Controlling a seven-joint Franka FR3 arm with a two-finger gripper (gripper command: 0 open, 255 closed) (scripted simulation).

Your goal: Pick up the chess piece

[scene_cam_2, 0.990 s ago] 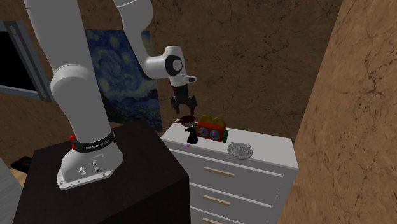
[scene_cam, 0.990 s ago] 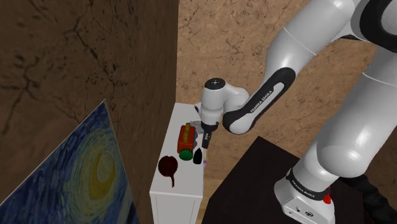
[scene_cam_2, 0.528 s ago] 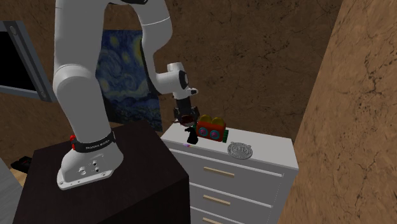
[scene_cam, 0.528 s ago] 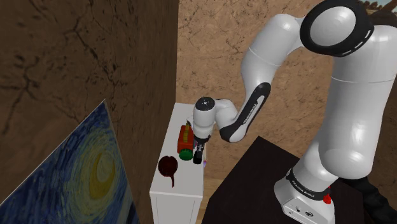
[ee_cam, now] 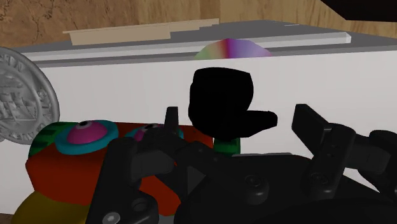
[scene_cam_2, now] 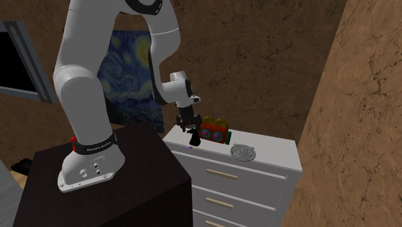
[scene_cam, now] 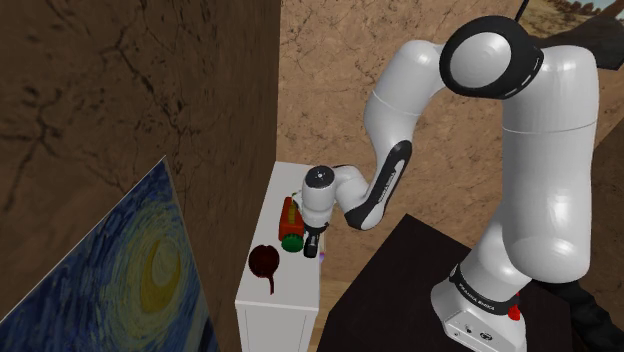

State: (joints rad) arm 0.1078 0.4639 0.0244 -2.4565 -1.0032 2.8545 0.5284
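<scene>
I've lowered the gripper (ee_cam: pixel 240 122) since half a second ago. Its jaws now stand apart with the black chess piece (ee_cam: pixel 221 95) between them, untouched, on the white dresser (scene_cam_2: pixel 274 152).

On white dresser (scene_cam_2: pixel 278 153): black chess piece (scene_cam_2: pixel 192 137) just beside red toy (scene_cam_2: pixel 213 131); silver coin (scene_cam_2: pixel 243 151); dark red pan (scene_cam: pixel 264 260).

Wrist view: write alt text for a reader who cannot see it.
A black chess piece stands on a white surface between the fingers of the open pincer, untouched. A red toy with teal-and-magenta discs and a silver coin-like disc lie to one side of it.
</scene>
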